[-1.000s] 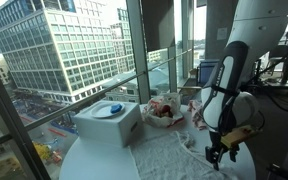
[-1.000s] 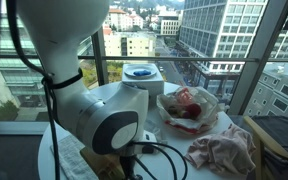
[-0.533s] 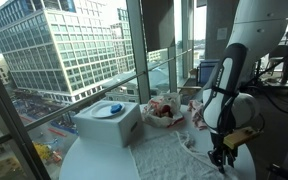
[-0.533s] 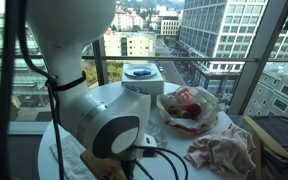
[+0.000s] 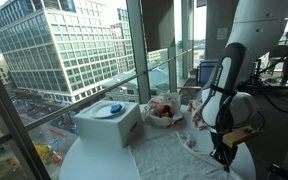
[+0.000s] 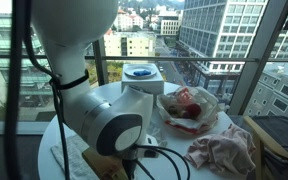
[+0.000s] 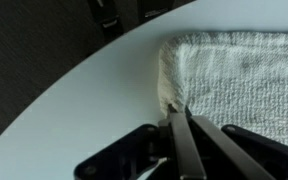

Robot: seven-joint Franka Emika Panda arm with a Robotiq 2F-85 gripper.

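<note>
**Jaws pinched on the hem of a terry towel**

In the wrist view, the gripper (image 7: pixel 179 112) has its two flat, dark metal fingers pressed together with no gap between them. They nip the rolled edge of the white towel (image 7: pixel 244 70) just where its corner curves round. The towel's weave is a looped, nubbly terry with a thicker folded hem, and it lies flat on the smooth, matte white top of the round table (image 7: pixel 84 110). The table's curved rim falls away to a dark floor.

In an exterior view, the gripper (image 5: pixel 220 157) points straight down at the near edge of the table (image 5: pixel 89 162). The towel (image 5: pixel 169 150) spreads from it in soft ripples across the tabletop. Further back stands a white box (image 5: pixel 108 124) with squared corners, and a small blue object (image 5: pixel 114 108) rests on a white plate on its lid. Beside the box sits a clear plastic bag (image 5: pixel 164 112) filled with red and pale pieces. In an exterior view, a crumpled cloth (image 6: pixel 222 150) of pinkish, wrinkled fabric lies near the bag (image 6: pixel 187 108), while the arm's glossy white casing hides the gripper.
</note>
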